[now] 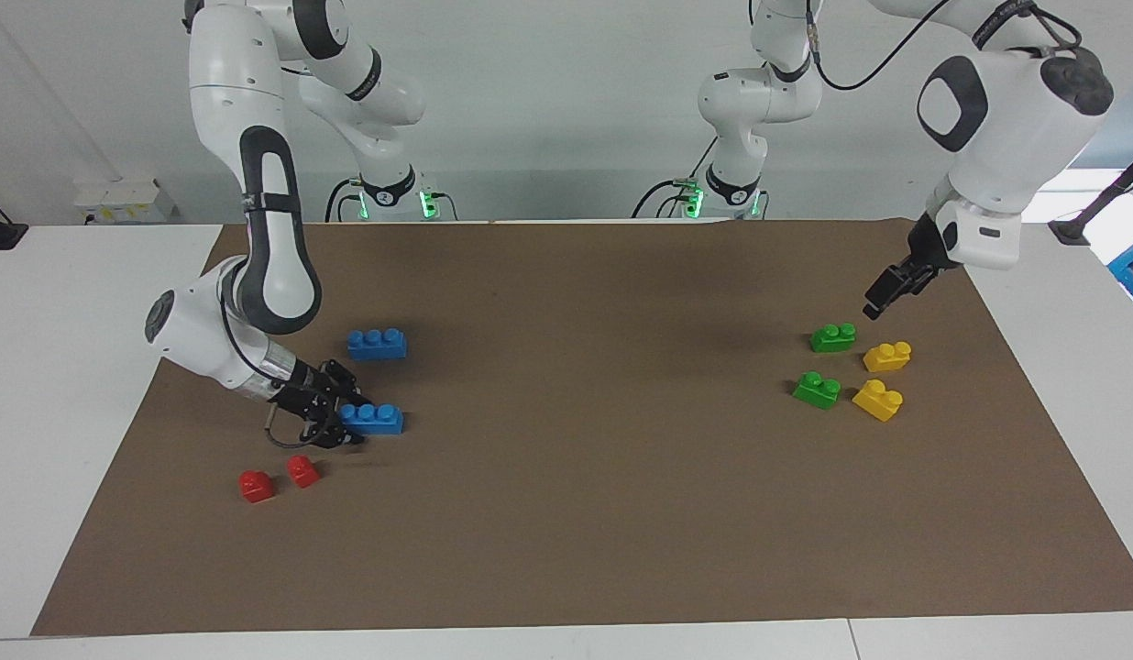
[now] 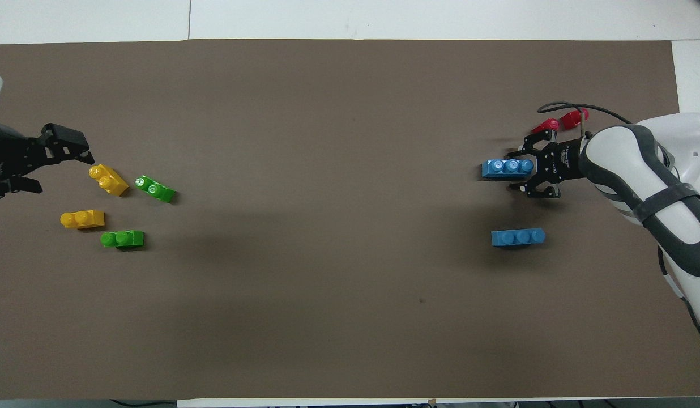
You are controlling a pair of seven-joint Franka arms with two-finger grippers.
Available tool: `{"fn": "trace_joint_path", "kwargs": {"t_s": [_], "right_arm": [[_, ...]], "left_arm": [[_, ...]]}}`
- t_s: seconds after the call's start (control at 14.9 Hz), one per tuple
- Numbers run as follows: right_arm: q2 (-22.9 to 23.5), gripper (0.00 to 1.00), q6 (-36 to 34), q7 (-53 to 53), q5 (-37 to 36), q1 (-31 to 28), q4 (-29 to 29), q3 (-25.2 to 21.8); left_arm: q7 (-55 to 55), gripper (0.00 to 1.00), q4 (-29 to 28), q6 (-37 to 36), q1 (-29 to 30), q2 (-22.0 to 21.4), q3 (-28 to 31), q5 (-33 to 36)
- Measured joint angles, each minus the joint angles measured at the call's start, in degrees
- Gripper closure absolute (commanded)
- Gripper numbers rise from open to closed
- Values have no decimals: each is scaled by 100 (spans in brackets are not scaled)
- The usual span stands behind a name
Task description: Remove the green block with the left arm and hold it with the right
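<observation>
The green block lies on the brown mat covering the surface, well clear of the left gripper — fingers spread, empty, raised near a second green block and two yellow blocks. The right gripper sits low — fingers spread either side of a blue block.

Glossy plastic green block, matt brown paper mat, smooth white table
</observation>
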Motion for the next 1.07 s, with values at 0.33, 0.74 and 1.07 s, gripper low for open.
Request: {"fn": "trace_joint_path", "kwargs": {"t_s": [0.33,0.74,1.07], "right_arm": [[-141,12,-59,83,-132,9,68,1],[-669,12,-525,382,-441,28,209,4],[-1275,10,-951,390,-1348,36,397,37]], "left_arm": [[548,0,-1,-615,8,-585,-25,0],[591,0,923,-1723,10,-398,-51,0],[1182,0,1241,-2156,13,-203,-55,13]]}}
